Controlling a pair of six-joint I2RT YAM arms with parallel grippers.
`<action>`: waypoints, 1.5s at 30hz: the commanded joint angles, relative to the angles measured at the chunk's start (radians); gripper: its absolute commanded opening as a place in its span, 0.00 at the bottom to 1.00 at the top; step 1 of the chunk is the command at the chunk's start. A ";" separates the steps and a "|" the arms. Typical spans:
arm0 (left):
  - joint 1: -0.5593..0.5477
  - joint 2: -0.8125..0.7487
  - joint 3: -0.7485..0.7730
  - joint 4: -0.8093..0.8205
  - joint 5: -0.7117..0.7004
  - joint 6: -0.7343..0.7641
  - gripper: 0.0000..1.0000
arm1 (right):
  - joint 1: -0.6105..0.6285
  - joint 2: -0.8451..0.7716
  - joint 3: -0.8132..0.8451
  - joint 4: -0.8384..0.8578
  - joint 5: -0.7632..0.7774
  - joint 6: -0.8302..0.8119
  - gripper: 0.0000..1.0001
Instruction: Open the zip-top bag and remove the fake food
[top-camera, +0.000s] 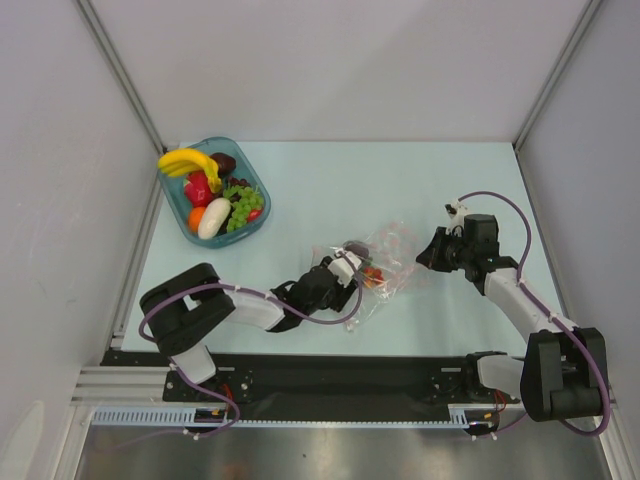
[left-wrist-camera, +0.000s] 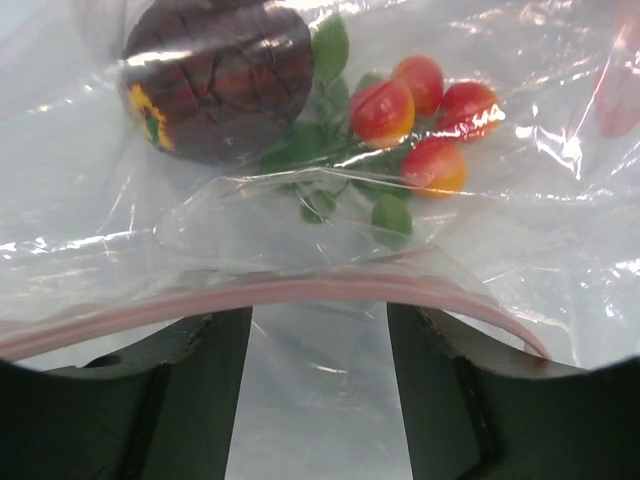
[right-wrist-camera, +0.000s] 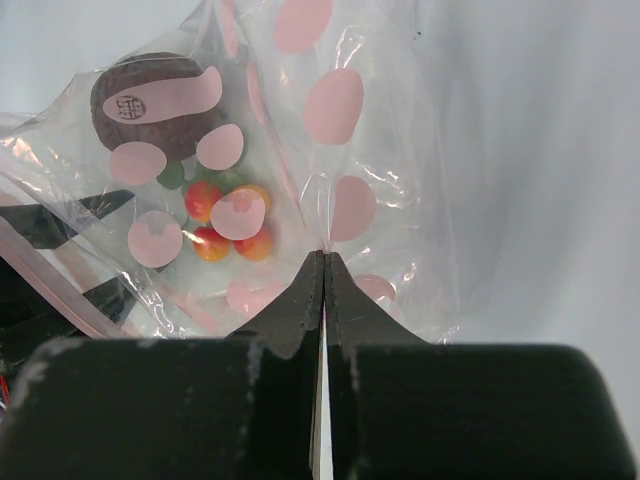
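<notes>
Nearest the arm bases, the left pincer (left-wrist-camera: 320, 312) sits at the near-left edge of the zip-top bag (top-camera: 392, 245), its fingers spread apart with the pink zip strip (left-wrist-camera: 300, 290) arching just over their tips. Whether either finger has a lip of film cannot be made out. The bag lies mid-counter (top-camera: 400, 180), and the fake food (left-wrist-camera: 215, 80) is all still inside it: a dark brown piece and, beside it, a leafy cluster of red-orange fruits (left-wrist-camera: 420, 110). Removal is therefore not yet begun by my reading. The strip shows as one line, so I cannot tell if the mouth is unsealed. On the bag's right, the right pincer (right-wrist-camera: 322, 258) is closed tight on a fold of its plastic. Well beyond the bag's left, a teal tray (top-camera: 266, 195) holds other toys.
</notes>
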 joint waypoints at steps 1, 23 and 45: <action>-0.009 -0.025 -0.011 0.066 -0.022 0.012 0.63 | 0.003 0.008 0.010 0.015 -0.015 -0.012 0.00; -0.010 0.182 0.241 0.087 0.135 -0.052 0.81 | 0.012 0.019 0.010 0.010 -0.033 -0.018 0.00; 0.005 0.211 0.377 -0.313 0.070 -0.089 0.38 | 0.012 0.017 0.010 0.015 -0.038 -0.018 0.00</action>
